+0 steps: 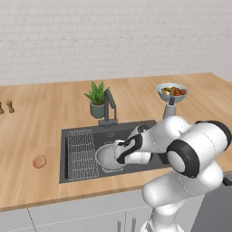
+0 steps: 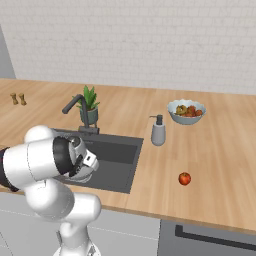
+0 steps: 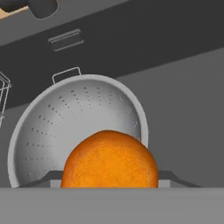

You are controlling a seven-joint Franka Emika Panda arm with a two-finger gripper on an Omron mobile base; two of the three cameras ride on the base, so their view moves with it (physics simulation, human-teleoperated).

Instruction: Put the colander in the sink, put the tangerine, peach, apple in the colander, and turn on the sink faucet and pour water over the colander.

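Colander (image 3: 83, 118), a round, shallow, whitish-silver perforated bowl, sits inside the dark grey rectangular sink (image 1: 86, 131), just beside the wire grid rack (image 1: 82, 153) at the basin's left side. In the hand view a small, bright orange round tangerine (image 3: 109, 159) sits right at the gripper (image 1: 121, 152), above the colander's near rim, so the claw appears closed around it, though its fingertips are hidden behind the fruit. A pale pink-orange peach (image 1: 39, 161) lies on the wooden counter (image 1: 36, 131) left of the sink, and a deep red apple (image 2: 184, 178) lies on the counter well to the right. Behind the basin stands the dark grey angular faucet (image 1: 109, 106), next to a small potted plant (image 1: 97, 99).
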